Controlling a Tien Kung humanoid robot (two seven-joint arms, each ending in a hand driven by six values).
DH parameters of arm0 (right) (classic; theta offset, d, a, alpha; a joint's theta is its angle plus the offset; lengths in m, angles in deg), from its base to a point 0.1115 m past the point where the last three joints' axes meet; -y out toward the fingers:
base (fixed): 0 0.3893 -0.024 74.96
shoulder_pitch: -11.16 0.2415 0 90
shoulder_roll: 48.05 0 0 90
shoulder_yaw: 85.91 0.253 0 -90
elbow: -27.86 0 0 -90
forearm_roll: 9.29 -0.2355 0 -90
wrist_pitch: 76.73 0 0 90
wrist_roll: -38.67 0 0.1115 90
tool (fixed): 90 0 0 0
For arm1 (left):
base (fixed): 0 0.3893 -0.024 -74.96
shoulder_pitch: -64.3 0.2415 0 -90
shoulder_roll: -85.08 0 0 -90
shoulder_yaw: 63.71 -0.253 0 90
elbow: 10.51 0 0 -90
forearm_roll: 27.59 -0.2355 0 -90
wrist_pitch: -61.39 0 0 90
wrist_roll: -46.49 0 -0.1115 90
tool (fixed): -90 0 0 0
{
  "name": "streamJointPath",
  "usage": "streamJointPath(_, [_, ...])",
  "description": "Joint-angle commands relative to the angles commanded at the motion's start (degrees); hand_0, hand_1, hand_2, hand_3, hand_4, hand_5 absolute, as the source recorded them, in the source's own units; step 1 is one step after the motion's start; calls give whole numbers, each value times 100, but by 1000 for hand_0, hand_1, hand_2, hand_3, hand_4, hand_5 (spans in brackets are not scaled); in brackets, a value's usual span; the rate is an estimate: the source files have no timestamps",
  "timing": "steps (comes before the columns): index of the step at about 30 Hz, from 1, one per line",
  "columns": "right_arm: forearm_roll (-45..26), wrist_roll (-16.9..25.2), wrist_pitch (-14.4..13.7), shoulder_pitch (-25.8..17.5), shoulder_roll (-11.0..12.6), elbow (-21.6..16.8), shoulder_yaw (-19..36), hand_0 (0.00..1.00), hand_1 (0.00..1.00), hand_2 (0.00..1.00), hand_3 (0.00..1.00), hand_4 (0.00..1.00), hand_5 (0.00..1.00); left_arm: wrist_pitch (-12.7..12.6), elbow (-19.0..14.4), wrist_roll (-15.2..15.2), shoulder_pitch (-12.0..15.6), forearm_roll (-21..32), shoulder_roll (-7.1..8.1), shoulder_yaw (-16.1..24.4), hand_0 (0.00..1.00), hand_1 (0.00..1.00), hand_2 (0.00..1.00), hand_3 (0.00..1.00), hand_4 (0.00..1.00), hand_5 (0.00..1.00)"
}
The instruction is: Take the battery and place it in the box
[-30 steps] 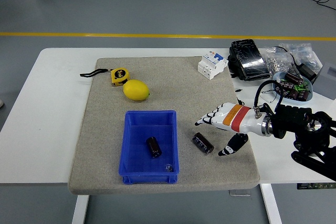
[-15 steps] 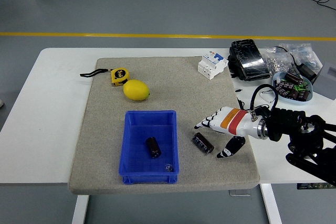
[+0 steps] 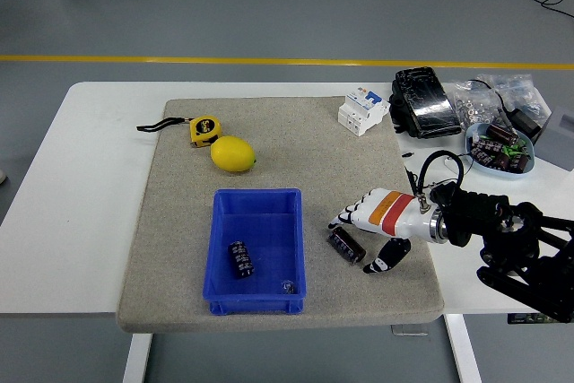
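The small dark cylindrical battery (image 3: 346,246) is lying on its side on the grey felt mat (image 3: 296,145), just right of the blue plastic box (image 3: 256,204). The robot's white right hand with the orange and red wrist bands (image 3: 363,235) sits right over it, fingers spread and relaxed, thumb low on the near-right side — nothing gripped yet.

To do this bit well I'd bring the fingers down on the far side and the thumb on the near side, across the barrel, since a cylinder will likely roll away if nudged end-on. Then lift clear of the box wall before moving left.

Versus a second ago, the hand has crept left and lower toward the battery, and the second dark battery inside the box (image 3: 239,258) has shifted left and turned. The left hand isn't in view.
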Motion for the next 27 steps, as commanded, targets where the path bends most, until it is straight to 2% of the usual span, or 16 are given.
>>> streamJointPath(4, [8, -28, -35, -2, -27, 27, -18, 635, 662, 798, 619, 846, 386, 7, -2, -9, 10, -22, 2, 8, 602, 574, 643, 584, 640, 595])
streamJointPath(5, [21, -27, -46, -6, -29, 21, -19, 613, 628, 739, 443, 806, 380, 9, -3, -12, 14, -25, 4, 11, 602, 574, 645, 584, 639, 597])
streamJointPath(16, [20, -18, -120, 1, -20, -52, 6, 594, 602, 696, 414, 794, 385, 24, -6, -30, 52, -73, 22, 36, 602, 572, 646, 584, 639, 596])
streamJointPath(27, [24, -108, -106, 65, 43, -189, 340, 583, 577, 676, 414, 781, 371, 14, 7, -30, 103, -99, 37, 72, 602, 570, 641, 584, 639, 592])
